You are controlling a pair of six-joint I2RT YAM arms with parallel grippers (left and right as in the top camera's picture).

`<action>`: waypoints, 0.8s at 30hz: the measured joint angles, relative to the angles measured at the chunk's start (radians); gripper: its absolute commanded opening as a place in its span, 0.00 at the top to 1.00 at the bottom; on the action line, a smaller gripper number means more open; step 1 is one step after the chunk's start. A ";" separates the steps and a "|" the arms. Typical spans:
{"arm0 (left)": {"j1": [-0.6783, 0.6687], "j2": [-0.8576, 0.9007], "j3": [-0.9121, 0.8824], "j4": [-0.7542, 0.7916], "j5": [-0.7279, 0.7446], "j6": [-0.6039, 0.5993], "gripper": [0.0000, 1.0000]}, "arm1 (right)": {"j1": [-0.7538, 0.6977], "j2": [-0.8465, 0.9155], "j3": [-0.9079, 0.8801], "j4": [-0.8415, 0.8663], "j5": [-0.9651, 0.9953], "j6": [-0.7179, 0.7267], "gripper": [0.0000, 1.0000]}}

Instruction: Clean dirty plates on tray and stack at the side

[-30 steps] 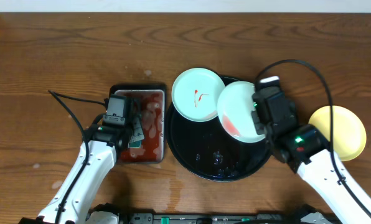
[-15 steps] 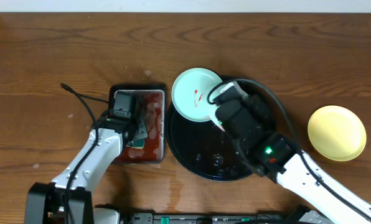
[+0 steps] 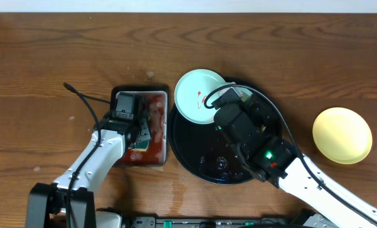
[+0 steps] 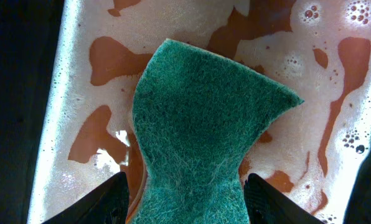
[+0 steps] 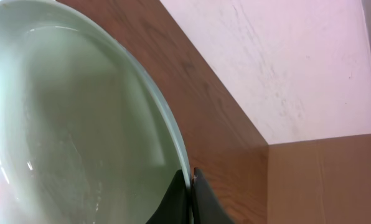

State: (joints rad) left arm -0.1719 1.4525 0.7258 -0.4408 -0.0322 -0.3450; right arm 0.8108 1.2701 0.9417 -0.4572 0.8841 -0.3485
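Plates: three in all; one mint plate [image 5: 67, 124] is in the right hand, the other two lie below.
Right hand [image 5: 190, 196]: clenched on the rim of that mint plate, fingers pinched tight on its edge. It holds the plate tilted over the black tray [image 3: 201, 161].
Held plate: the face in the wrist view looks mostly clear, with a faint pink trace at its lower left edge. From above the arm hides nearly all of it.
Left hand [image 4: 185, 199]: fingers spread to either side of the green sponge [image 4: 201, 118]. A sliver of water shows between one finger and the sponge, so it looks let go rather than gripped.
Sponge: lies in foamy reddish water in the small metal tray [image 3: 160, 101], just left of the black tray.
Smeared plate [image 3: 191, 95]: mint with a red squiggle, resting over the black tray's upper-left rim, just beside the right arm.
Yellow plate [image 3: 342, 134]: alone on the wooden surface [image 3: 62, 57], to the right and well apart from the black tray. No smear shows on it.
Done, by my reading: the yellow plate is cleaned and set aside.
Left to do: finish the held plate and lay it on the yellow one, then scrub the smeared plate and add it. No stack exists yet.
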 measured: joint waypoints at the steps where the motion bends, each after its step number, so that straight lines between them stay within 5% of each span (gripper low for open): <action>1: 0.000 0.000 0.000 0.001 0.000 0.000 0.39 | 0.000 0.000 0.000 0.000 0.002 0.000 0.99; 14: 0.000 0.088 0.000 0.088 0.000 0.002 0.43 | 0.000 0.012 0.000 0.000 0.006 -0.002 0.99; 16: 0.000 0.119 0.000 0.094 0.000 0.000 0.57 | 0.000 0.012 0.000 0.000 0.006 -0.003 0.99; 19: 0.000 0.130 0.002 0.106 -0.008 0.002 0.92 | 0.000 0.012 0.000 -0.001 0.006 -0.003 0.99; 24: 0.002 0.129 0.002 0.110 -0.008 0.006 0.93 | 0.000 0.012 0.000 -0.002 0.006 -0.003 0.99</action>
State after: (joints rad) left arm -0.1703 1.5810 0.7273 -0.3305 -0.0402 -0.3393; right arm 0.8108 1.2819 0.9417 -0.4587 0.8906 -0.3511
